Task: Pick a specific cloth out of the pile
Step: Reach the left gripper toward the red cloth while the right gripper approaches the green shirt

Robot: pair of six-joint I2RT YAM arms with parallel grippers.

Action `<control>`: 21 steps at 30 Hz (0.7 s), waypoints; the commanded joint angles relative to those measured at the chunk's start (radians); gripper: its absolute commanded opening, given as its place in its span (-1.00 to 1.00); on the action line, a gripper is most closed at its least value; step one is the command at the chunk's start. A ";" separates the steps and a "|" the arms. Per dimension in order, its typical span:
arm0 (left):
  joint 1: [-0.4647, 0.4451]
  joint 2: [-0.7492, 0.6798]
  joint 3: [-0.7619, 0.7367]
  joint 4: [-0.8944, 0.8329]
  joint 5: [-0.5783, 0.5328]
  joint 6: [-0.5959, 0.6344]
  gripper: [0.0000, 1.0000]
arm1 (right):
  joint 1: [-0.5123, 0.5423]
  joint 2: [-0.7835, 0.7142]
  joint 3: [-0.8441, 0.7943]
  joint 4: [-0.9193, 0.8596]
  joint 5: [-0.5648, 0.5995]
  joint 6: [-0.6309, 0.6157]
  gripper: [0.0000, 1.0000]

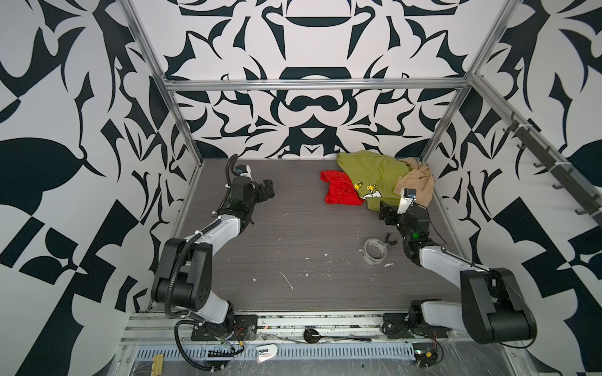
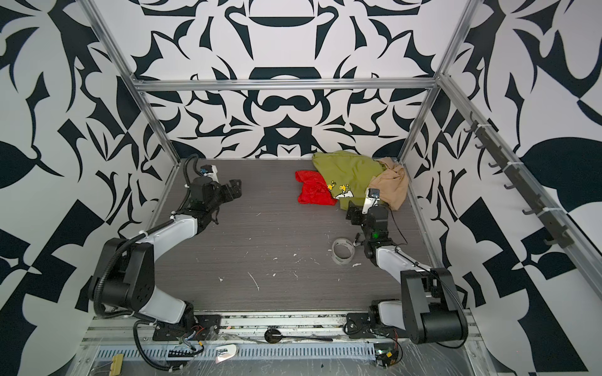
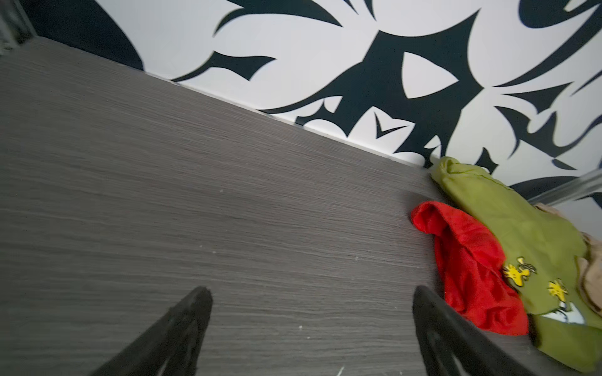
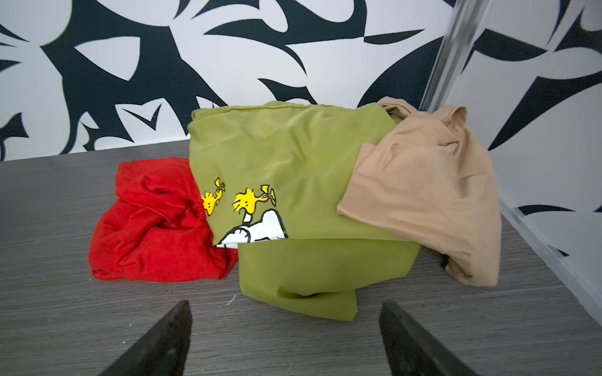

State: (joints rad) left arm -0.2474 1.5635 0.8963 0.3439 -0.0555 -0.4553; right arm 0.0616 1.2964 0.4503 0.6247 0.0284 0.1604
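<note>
Against green shirt (image 4: pixel 293 156), red cloth (image 4: pixel 153 234) (crumpled)

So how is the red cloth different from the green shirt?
The red cloth is plain; the green shirt has yellow cartoon birds printed on it. The red cloth peeks out from under the green shirt, which lies over its edge. Both are crumpled and lie on the table.

Black-and-white patterned walls (image 1: pixel 309 45), grey woodgrain floor (image 1: pixel 293 234)

Red cloth (image 4: pixel 156 234): one edge lay hidden under green shirt (image 4: pixel 293 156). Beige garment (image 3: pixel 591 280) was mostly cut off in left wrist view. Dark bit (image 1: pixel 390 240) beside tape roll (image 1: pixel 374 250) was too small to tell. Right pincer (image 4: pixel 283 309): fingers (image 4: pixel 163 345) ran out of frame.
</note>
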 commanded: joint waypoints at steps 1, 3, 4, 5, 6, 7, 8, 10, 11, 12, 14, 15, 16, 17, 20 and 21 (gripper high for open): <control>-0.043 0.044 0.053 0.011 0.048 -0.062 0.96 | 0.006 0.018 0.051 0.019 -0.045 0.035 0.84; -0.073 0.075 0.085 0.022 0.053 -0.063 0.96 | 0.007 0.048 0.063 0.034 -0.046 0.034 0.84; -0.083 0.090 0.099 0.027 0.055 -0.065 0.96 | 0.007 0.060 0.069 0.041 -0.047 0.033 0.84; -0.096 0.106 0.113 0.031 0.056 -0.068 0.95 | 0.010 0.073 0.076 0.045 -0.049 0.033 0.84; -0.107 0.121 0.127 0.036 0.057 -0.070 0.95 | 0.011 0.088 0.084 0.048 -0.050 0.031 0.84; -0.114 0.135 0.140 0.039 0.059 -0.073 0.94 | 0.012 0.100 0.092 0.051 -0.052 0.031 0.84; -0.122 0.151 0.153 0.043 0.063 -0.074 0.94 | 0.013 0.114 0.102 0.055 -0.053 0.031 0.84; -0.136 0.178 0.180 0.048 0.069 -0.079 0.92 | 0.017 0.138 0.116 0.063 -0.056 0.031 0.84; -0.140 0.194 0.195 0.051 0.074 -0.084 0.92 | 0.018 0.152 0.124 0.068 -0.057 0.032 0.84; -0.144 0.209 0.210 0.054 0.079 -0.093 0.92 | 0.020 0.166 0.134 0.072 -0.059 0.033 0.83; -0.149 0.242 0.242 0.054 0.098 -0.119 0.91 | 0.024 0.184 0.150 0.070 -0.052 0.035 0.83; -0.151 0.257 0.260 0.056 0.112 -0.136 0.91 | 0.026 0.193 0.157 0.066 -0.049 0.039 0.83; -0.155 0.274 0.273 0.060 0.125 -0.147 0.88 | 0.028 0.198 0.163 0.064 -0.051 0.041 0.83; -0.158 0.290 0.289 0.067 0.137 -0.160 0.87 | 0.030 0.206 0.168 0.064 -0.055 0.042 0.83; -0.176 0.339 0.323 0.105 0.159 -0.200 0.86 | 0.036 0.228 0.191 0.059 -0.075 0.053 0.82; -0.183 0.357 0.332 0.127 0.165 -0.208 0.85 | 0.037 0.231 0.200 0.045 -0.080 0.063 0.82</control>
State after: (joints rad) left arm -0.4133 1.8805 1.1973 0.4099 0.0700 -0.6052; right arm 0.0906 1.5284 0.6018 0.6403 -0.0284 0.1967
